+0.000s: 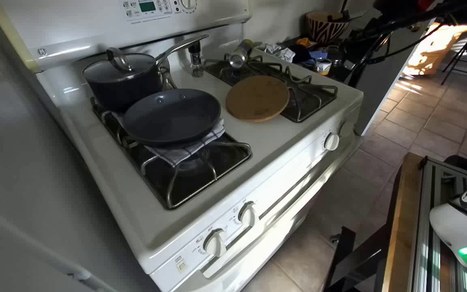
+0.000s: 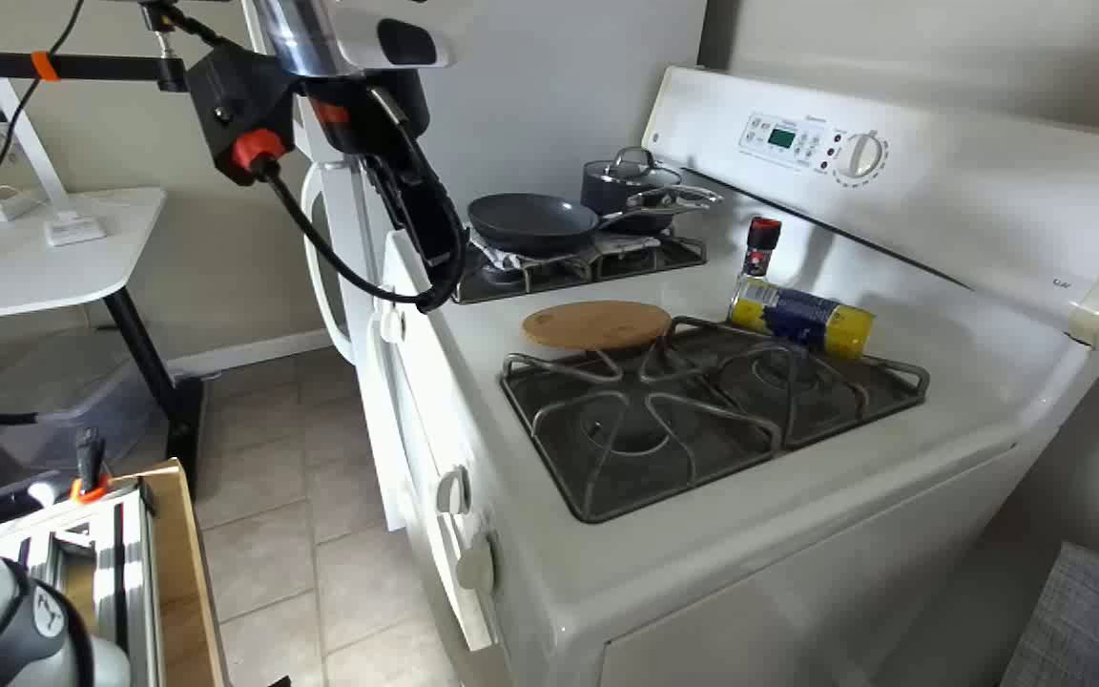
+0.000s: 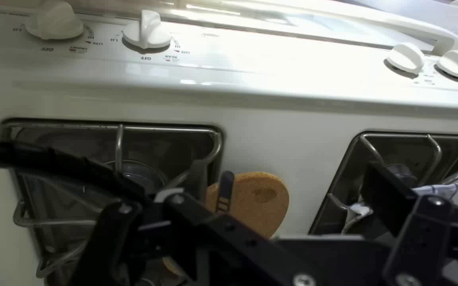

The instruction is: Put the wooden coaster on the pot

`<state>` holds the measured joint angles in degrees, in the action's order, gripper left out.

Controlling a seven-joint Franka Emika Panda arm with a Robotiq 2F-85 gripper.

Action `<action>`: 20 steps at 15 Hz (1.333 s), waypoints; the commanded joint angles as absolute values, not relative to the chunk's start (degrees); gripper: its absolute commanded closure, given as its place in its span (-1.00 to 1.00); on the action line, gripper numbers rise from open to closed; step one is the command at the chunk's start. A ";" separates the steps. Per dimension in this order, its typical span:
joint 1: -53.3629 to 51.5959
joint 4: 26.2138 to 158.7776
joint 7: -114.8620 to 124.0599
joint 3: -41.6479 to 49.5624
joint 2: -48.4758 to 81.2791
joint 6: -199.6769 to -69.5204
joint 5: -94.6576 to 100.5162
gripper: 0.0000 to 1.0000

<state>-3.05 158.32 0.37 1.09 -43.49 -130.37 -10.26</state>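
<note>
Partly over the grate [image 2: 716, 412], the coaster [image 2: 597, 325] looks propped, likely leaving its rim graspable; the gripper [image 3: 304, 190] gapes empty.

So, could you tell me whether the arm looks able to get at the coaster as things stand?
Likely yes: the tool looks open, and nothing lies on the coaster. The pan stands apart from it, though its thin edge may be tricky to grip.

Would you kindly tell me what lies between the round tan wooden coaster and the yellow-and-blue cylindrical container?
Part of a dark metal burner grate lies there, visible in both exterior views.
</note>
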 commanded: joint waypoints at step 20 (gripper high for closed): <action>-6.57 153.95 -16.14 14.91 -32.38 -132.25 -18.30 -1.00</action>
<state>-4.83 157.62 -8.86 9.78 -39.13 -133.78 -15.79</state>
